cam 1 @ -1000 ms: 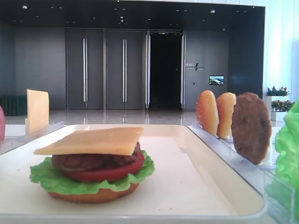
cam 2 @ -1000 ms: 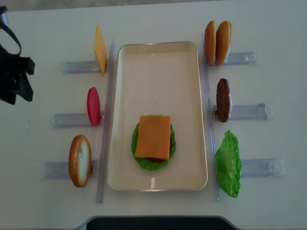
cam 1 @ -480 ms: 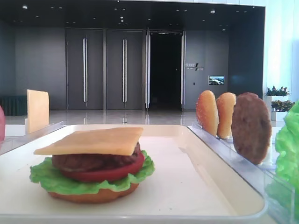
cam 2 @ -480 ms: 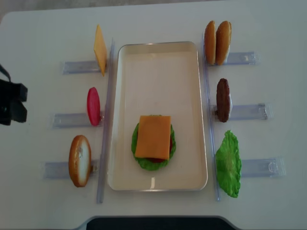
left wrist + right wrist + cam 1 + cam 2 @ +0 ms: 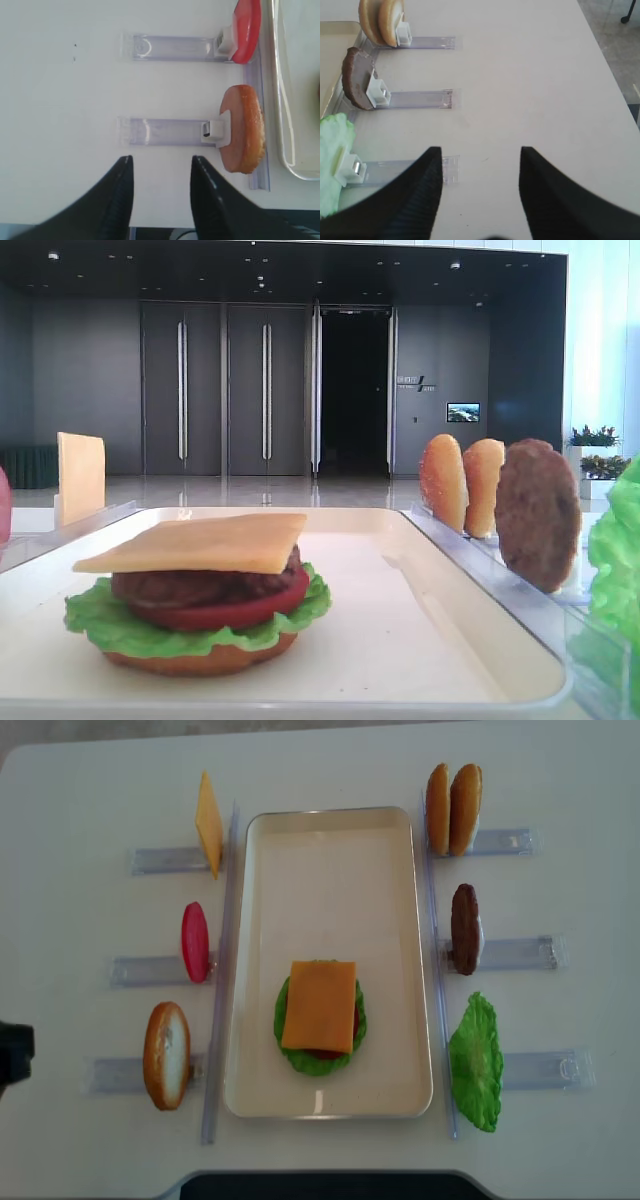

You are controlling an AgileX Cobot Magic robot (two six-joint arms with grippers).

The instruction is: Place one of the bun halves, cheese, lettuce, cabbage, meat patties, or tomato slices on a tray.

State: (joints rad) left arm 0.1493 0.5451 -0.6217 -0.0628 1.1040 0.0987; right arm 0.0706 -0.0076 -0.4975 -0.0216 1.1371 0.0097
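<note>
Your tray (image 5: 330, 870) sits mid-table with a stack near its front end — bun base, lettuce, tomato, patty, and the cheese (image 5: 320, 1005) lying flat on top. A second cheese slice (image 5: 208, 823) stands in its rack left of the tray, well apart from the stack. Your left gripper (image 5: 161, 167) hangs over bare table just beside the left bun half (image 5: 243, 128), fingers parted and empty. Your right gripper (image 5: 481, 155) hovers by the lettuce rack (image 5: 407, 169) — fingers spread wide, nothing between them.

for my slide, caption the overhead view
Cheese-topped burger stack on the tray; spare ingredients stand in racks either side.
</note>
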